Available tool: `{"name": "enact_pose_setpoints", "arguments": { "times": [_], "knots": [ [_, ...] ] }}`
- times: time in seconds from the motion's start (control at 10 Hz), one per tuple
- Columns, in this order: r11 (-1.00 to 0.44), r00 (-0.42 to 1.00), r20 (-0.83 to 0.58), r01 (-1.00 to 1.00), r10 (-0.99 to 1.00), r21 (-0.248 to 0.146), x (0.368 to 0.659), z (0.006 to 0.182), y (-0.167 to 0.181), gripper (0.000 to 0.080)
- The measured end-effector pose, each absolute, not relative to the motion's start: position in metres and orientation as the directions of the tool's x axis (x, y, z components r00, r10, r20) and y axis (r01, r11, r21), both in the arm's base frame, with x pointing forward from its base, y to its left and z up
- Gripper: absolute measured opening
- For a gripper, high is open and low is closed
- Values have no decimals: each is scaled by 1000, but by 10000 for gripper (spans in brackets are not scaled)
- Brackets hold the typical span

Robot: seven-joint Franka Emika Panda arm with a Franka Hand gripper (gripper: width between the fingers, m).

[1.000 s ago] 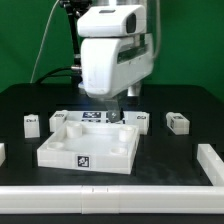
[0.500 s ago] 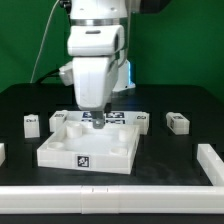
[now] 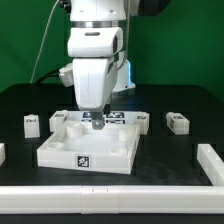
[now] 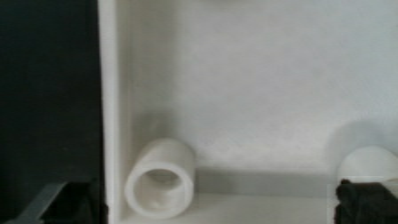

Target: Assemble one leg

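Note:
Small white legs with code tags lie on the black table: one at the exterior view's left (image 3: 32,123), one at the right (image 3: 178,122), one behind the tray's far right corner (image 3: 140,119). The large white tray (image 3: 118,151) lies in the middle. My gripper (image 3: 97,120) hangs low over the middle of the tray's far part. In the wrist view the gripper (image 4: 210,202) is open and empty. Its dark fingertips (image 4: 365,196) stand wide apart, the left one over the black table beyond the tray wall, with a raised round socket (image 4: 160,180) near one of them. No leg shows in the wrist view.
The marker board (image 3: 118,116) lies just behind the tray, partly hidden by the arm. A white raised rail (image 3: 211,165) borders the table at the front and right. The tray's left wall (image 4: 112,100) meets the black table in the wrist view.
The arm has swung toward the exterior view's left and turned, moving over the middle of the tray's far part. It is moving now.

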State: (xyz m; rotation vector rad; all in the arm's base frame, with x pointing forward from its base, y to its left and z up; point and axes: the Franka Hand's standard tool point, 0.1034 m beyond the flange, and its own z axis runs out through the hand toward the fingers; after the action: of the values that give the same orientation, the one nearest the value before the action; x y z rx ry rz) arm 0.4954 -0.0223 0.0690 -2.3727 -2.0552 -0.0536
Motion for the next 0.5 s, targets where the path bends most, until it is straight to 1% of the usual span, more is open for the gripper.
{"name": "enact_pose_setpoints", "arguments": {
  "times": [0.1,0.2,0.3,0.4,0.5],
  "knots": [
    [-140,140,23,990,990,1,472,67,-21,650],
    [-138,138,20,990,990,-10,457,65,-19,650],
    [-136,136,20,991,990,-18,438,58,-17,650],
    [-137,138,19,990,990,-36,423,50,-17,650],
    [-142,143,18,988,989,-58,413,41,-18,650]
  ]
}}
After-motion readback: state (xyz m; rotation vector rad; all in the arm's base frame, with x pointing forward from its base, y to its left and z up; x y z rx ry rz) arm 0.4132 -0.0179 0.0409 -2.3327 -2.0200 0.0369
